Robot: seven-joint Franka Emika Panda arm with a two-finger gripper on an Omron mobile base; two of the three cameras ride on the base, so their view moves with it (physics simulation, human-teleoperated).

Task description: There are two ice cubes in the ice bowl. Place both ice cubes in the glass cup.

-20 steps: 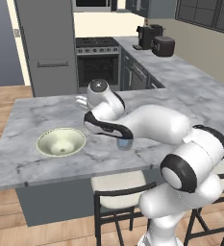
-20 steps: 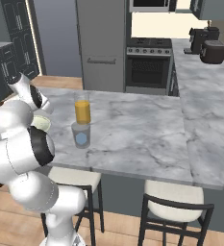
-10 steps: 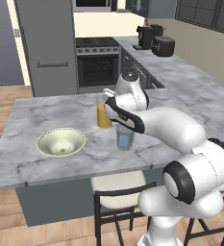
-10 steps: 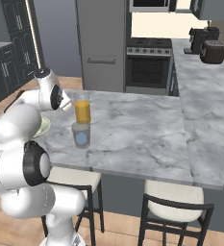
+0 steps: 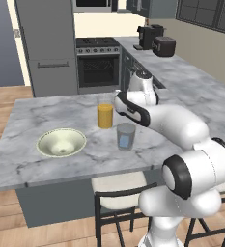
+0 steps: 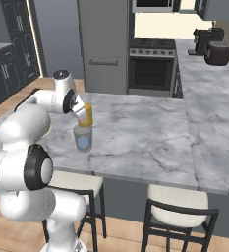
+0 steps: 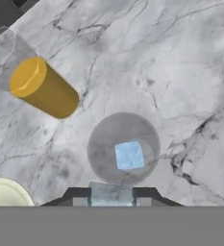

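Observation:
The glass cup (image 5: 126, 136) (image 6: 82, 138) stands on the marble counter with one light-blue ice cube (image 7: 129, 155) lying on its bottom. In the hand view my gripper (image 7: 111, 196) hangs above the cup's near rim, shut on a second ice cube (image 7: 111, 193) between its dark fingertips (image 7: 77, 195). From the right base camera the hand (image 6: 79, 109) is above the cup and beside the orange drink. The ice bowl (image 5: 62, 142) (image 7: 3, 193), pale cream-green, sits to the left of the cup with no cube visible in it.
A taller glass of orange liquid (image 5: 105, 116) (image 6: 88, 114) (image 7: 43, 88) stands just behind the glass cup, close to my hand. The counter edge (image 5: 61, 178) runs along the front, with stools (image 6: 180, 209) below. Bare marble (image 6: 145, 133) stretches to the right.
The arm has lifted from low over the counter and swung right, uncovering the orange glass in the left base view. The hand now stands above the glass cup. Jaws stayed shut.

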